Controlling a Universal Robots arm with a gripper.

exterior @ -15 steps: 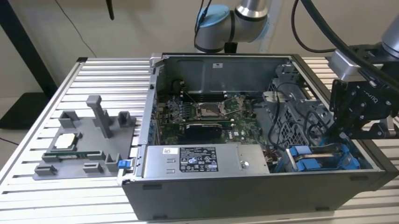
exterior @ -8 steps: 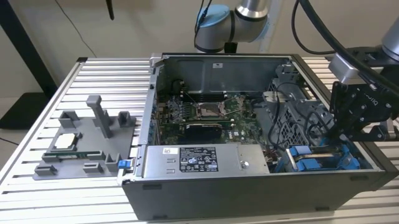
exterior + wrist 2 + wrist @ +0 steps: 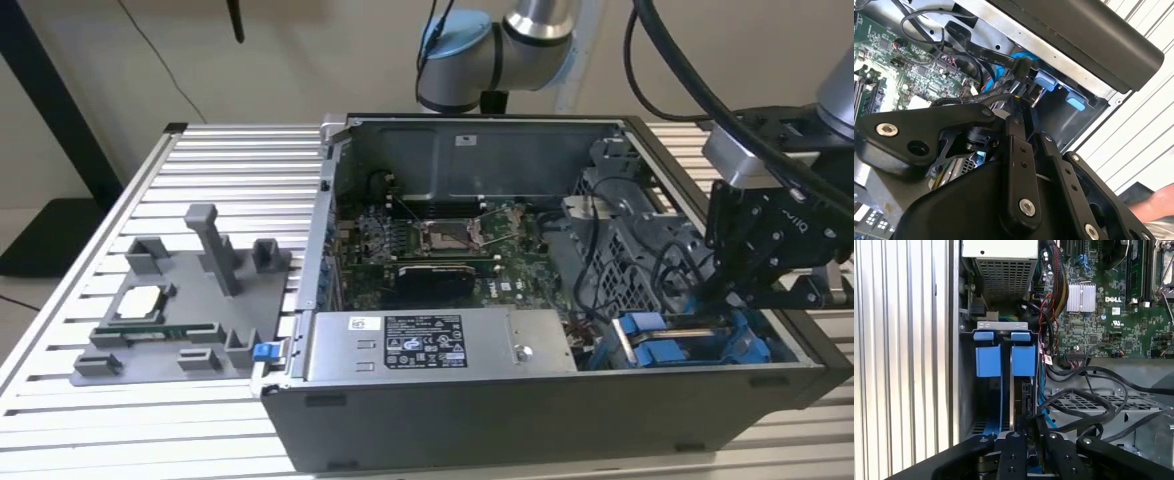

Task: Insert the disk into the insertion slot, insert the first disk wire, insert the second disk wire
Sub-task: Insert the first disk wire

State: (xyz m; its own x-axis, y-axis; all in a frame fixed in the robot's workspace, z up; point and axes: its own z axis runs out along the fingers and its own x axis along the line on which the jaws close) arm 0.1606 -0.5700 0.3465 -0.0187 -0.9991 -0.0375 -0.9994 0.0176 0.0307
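We see black cables (image 3: 1081, 405) looping just beside the grey drive cage, and the power-supply box (image 3: 441, 343) next to it inside the open case (image 3: 534, 410) on the slatted desk (image 3: 80, 420). The disk (image 3: 1023, 360) stands on edge in the insertion slot (image 3: 1001, 326), with the end effector (image 3: 1029, 422) right at it. The end effector looks closed, but we can't tell whether it grips anything.

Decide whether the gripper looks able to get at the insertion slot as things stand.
Probably yes. The gripper is at the mouth of the insertion slot, and the computer case stands open below it. The black cables run beside the slot, not across it.
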